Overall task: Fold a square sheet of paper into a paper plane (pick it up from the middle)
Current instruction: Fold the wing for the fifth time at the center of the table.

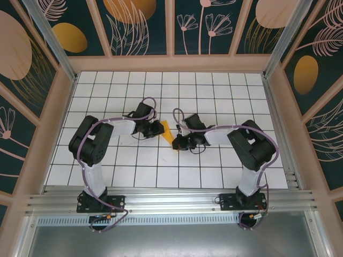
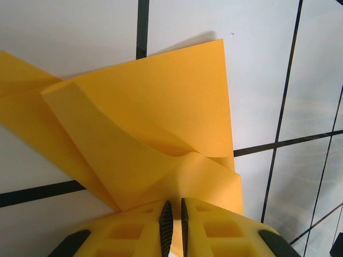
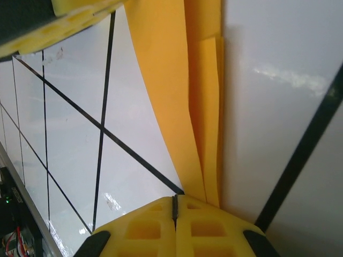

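White gridded table (image 1: pixel 214 85), centre: folded orange square sheet of paper (image 1: pixel 168 131) between both claws; left gripper (image 2: pixel 173 211) pinched narrow on its left side, right gripper (image 3: pixel 174 206) fully closed against its right edge

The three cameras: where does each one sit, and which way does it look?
Top external: high above and behind the arms, looking down at the table; the left arm and right arm reach in to the orange paper.
Left wrist: on the left wrist, looking past the left tool at the paper's folds, close up.
Right wrist: on the right wrist, looking past the right tool along the paper's long edge.
Shared: both wrist views see the same orange paper on the black grid lines.
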Robot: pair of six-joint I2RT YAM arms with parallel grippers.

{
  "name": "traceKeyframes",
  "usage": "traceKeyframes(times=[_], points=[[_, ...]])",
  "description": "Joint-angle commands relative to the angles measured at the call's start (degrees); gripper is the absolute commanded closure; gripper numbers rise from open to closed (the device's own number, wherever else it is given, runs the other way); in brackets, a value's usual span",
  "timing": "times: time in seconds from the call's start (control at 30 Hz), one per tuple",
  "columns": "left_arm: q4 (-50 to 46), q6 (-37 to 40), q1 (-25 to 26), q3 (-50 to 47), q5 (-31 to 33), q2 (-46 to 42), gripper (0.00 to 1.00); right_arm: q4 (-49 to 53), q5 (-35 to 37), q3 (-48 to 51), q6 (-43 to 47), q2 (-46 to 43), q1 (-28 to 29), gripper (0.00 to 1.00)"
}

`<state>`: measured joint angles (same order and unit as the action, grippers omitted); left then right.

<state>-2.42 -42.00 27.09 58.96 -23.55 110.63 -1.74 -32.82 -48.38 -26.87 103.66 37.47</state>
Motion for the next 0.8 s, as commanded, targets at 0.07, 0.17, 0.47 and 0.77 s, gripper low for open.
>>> traceKeyframes(times=[0.07, 0.17, 0.47, 0.77], points=[[-2.2, 2.0, -0.2, -1.8, 11.5, 7.4, 0.81, 9.9, -0.5, 4.9, 1.1, -2.1, 0.0, 0.95], [-2.2, 2.0, -0.2, -1.9, 11.4, 7.2, 0.81, 10.7, 0.1, 5.9, 1.3, -3.6, 0.0, 0.95], [-1.9, 2.2, -0.2, -2.2, 10.8, 6.5, 0.81, 7.0, 1.3, -1.1, -1.1, -12.9, -0.5, 0.88], [-1.8, 2.0, -0.2, -1.8, 10.3, 6.5, 0.82, 6.9, 2.2, -11.5, -1.2, 2.3, -0.1, 0.91]])
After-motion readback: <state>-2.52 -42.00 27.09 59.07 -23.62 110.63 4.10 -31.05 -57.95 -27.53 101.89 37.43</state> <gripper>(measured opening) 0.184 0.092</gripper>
